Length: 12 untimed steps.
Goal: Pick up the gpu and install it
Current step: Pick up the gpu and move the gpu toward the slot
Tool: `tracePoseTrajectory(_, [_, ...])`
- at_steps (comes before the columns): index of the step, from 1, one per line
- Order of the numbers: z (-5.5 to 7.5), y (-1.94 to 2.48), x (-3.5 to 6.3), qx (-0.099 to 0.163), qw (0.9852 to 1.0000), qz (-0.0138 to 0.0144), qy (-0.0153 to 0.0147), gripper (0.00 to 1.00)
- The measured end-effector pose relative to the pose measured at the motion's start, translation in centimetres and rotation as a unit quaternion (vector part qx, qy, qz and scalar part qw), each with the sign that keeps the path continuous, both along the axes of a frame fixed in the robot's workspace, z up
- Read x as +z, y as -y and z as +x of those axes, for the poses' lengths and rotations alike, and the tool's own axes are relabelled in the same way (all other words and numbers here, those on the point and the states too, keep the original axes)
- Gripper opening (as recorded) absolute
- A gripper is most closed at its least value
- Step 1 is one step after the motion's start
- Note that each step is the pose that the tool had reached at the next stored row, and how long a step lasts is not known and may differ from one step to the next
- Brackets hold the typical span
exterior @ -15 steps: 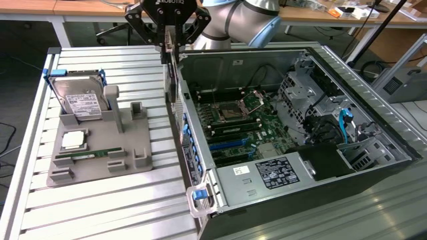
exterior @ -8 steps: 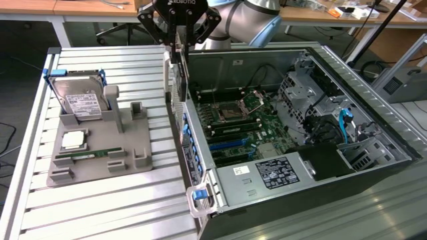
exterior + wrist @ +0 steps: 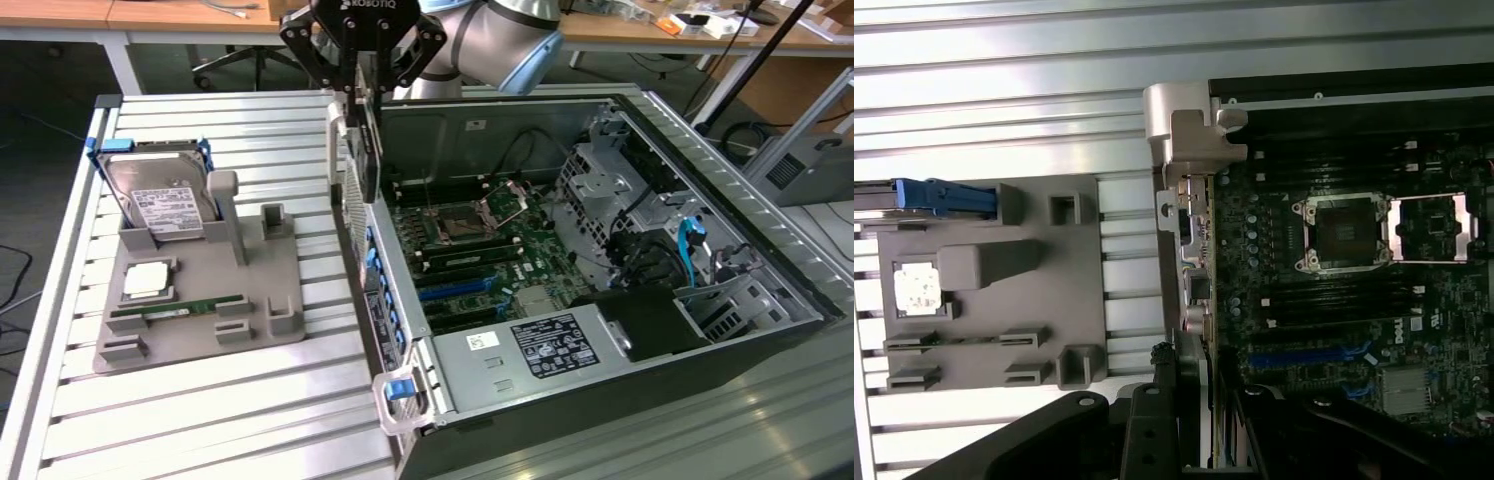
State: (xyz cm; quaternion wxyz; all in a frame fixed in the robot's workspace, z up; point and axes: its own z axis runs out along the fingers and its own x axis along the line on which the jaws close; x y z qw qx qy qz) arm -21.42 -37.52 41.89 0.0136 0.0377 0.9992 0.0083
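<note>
The hand (image 3: 364,92) is clamped on the thin dark gpu card with silver bracket (image 3: 360,150), holding it edge-down above the rear wall of the open black computer case (image 3: 627,430), seemingly to line it up with the blue slots (image 3: 454,288).

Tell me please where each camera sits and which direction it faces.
Exterior view: high above the table, looking down at the grey holder and open computer case; the arm and gripper show.
Wrist view: on the wrist, looking down along the graphics card; the gripper's dark fingers show.
Shared: holder, case, and the card held in the gripper.
</note>
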Motion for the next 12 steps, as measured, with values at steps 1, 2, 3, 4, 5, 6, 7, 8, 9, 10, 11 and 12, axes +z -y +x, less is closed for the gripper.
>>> tracePoseTrajectory(1, [0.04, 0.0, 0.0, 0.0, 1.0, 0.0, 0.0, 0.27])
tracePoseTrajectory(2, [0.07, 0.0, 0.0, 0.0, 1.0, -0.0001, 0.0, 0.27])
tracePoseTrajectory(3, [0.12, 0.0, 0.0, 0.0, 1.0, -0.0001, 0.0, 0.27])
tracePoseTrajectory(4, [0.15, 0.0, 0.0, 0.0, 1.0, -0.0001, 0.0, 0.27])
tracePoseTrajectory(5, [0.22, 0.0, 0.0, 0.0, 1.0, -0.0002, 0.0, 0.27])
tracePoseTrajectory(6, [0.27, 0.0, 0.0, 0.0, 1.0, -0.0003, 0.0, 0.27])
tracePoseTrajectory(7, [0.3, 0.0, 0.0, 0.0, 1.0, -0.0003, 0.0, 0.27])
tracePoseTrajectory(8, [0.36, 0.0, 0.0, 0.0, 1.0, -0.0004, 0.0, 0.27])
tracePoseTrajectory(9, [0.45, 0.0, 0.0, 0.0, 1.0, -0.0005, 0.0, 0.27])
tracePoseTrajectory(10, [0.5, 0.0, 0.0, 0.0, 1.0, -0.0006, 0.0, 0.27])
tracePoseTrajectory(11, [0.54, 0.0, 0.0, 0.0, 1.0, -0.0006, 0.0, 0.27])
tracePoseTrajectory(12, [0.59, 0.0, 0.0, 0.0, 1.0, -0.0007, 0.0, 0.27])
